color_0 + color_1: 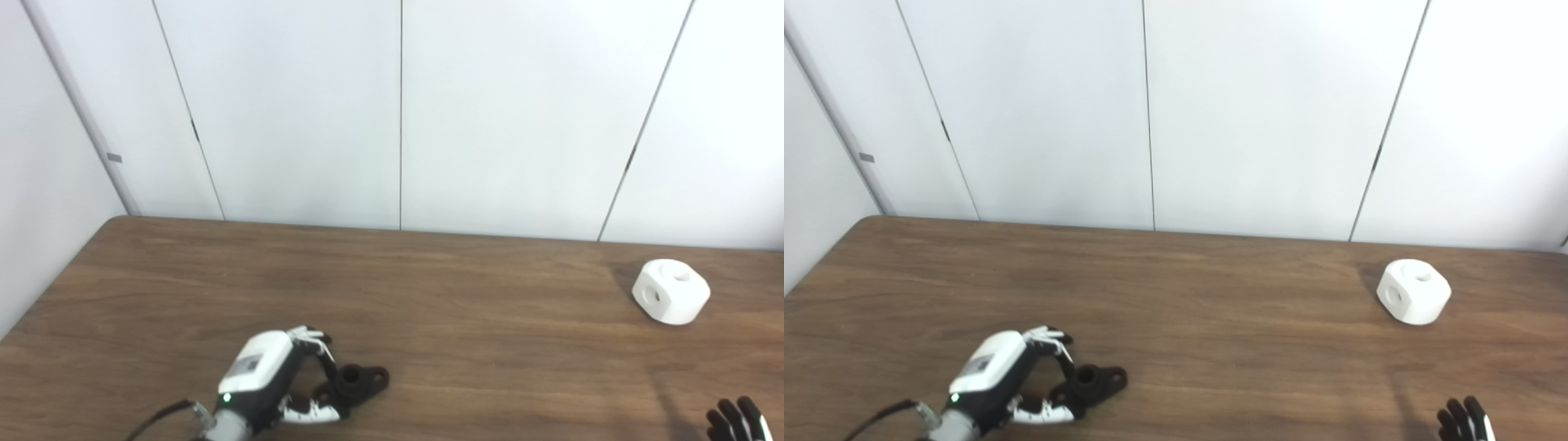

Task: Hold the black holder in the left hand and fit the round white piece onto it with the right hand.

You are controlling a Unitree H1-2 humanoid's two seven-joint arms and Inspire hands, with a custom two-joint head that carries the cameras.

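Note:
The black holder [358, 381] lies flat on the wooden table [429, 294] near the front left, a short tube on a flange with holes. My left hand [275, 380] reaches it from the left, its fingers curled over the holder's left end and its thumb below; whether it grips firmly I cannot tell. The round white piece [671, 291], a chunky block with round holes, rests at the far right of the table, apart from both hands. Only the dark fingertips of my right hand [738, 421] show at the bottom right corner, well in front of the white piece.
White wall panels [398, 110] rise right behind the table's far edge. The table's left edge runs diagonally at the left. A cable [156, 419] trails from my left wrist.

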